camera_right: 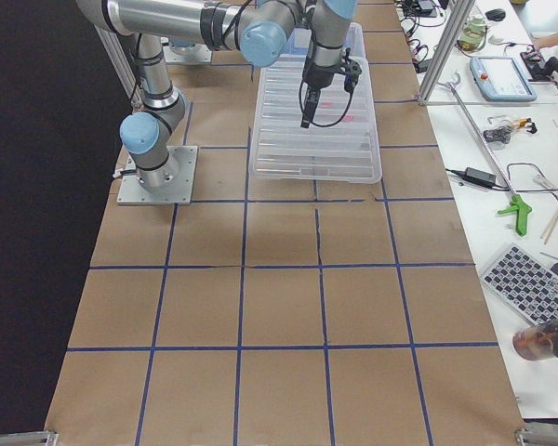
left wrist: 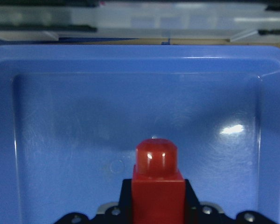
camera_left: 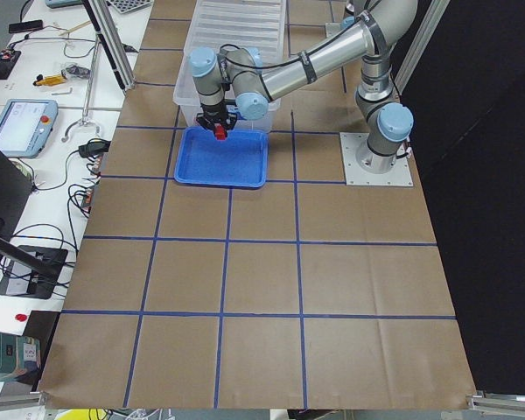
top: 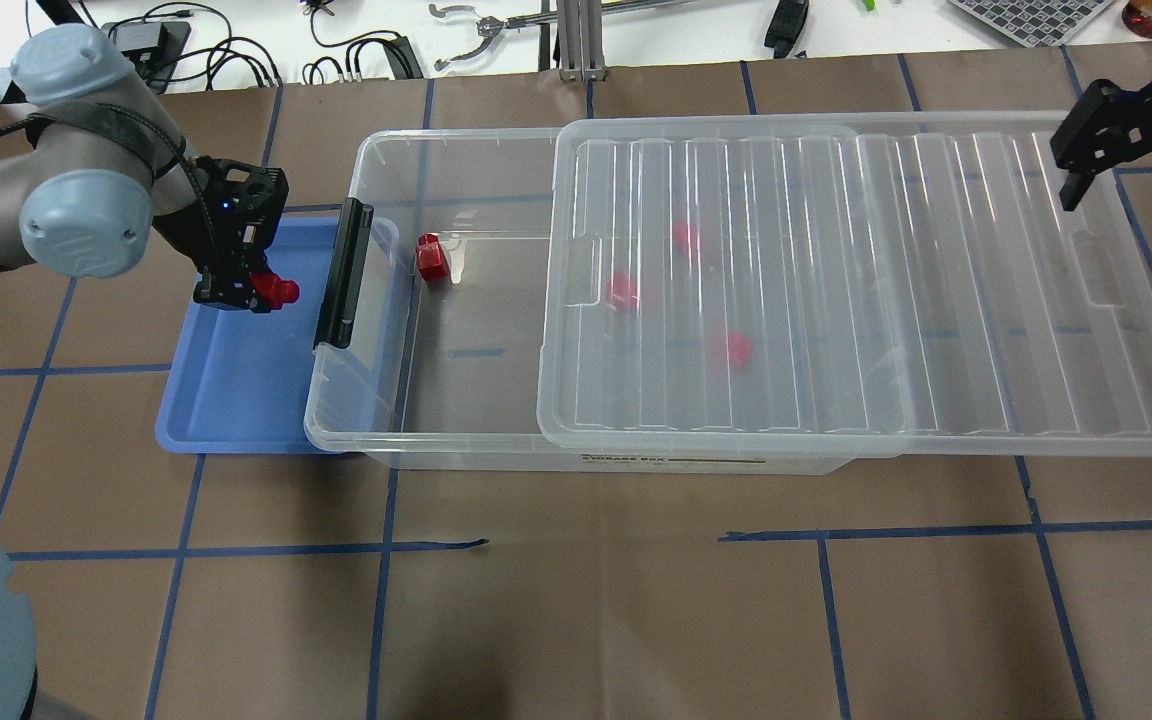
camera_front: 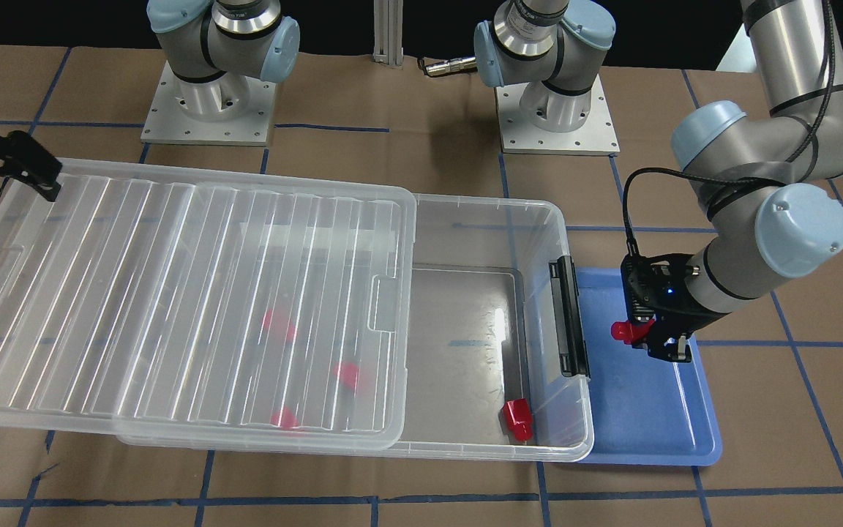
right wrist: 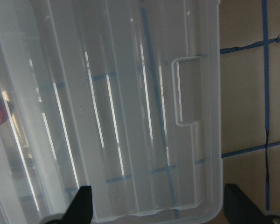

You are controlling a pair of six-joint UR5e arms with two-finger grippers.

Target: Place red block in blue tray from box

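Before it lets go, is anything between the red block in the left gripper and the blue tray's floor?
Nothing visible. The red block hangs in the left gripper over bare blue tray floor; the box is off to one side.

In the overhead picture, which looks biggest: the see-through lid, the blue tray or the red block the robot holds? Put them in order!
1. lid, biggest by far.
2. blue tray, one edge hidden under the box.
3. red block in the left gripper, tiniest.
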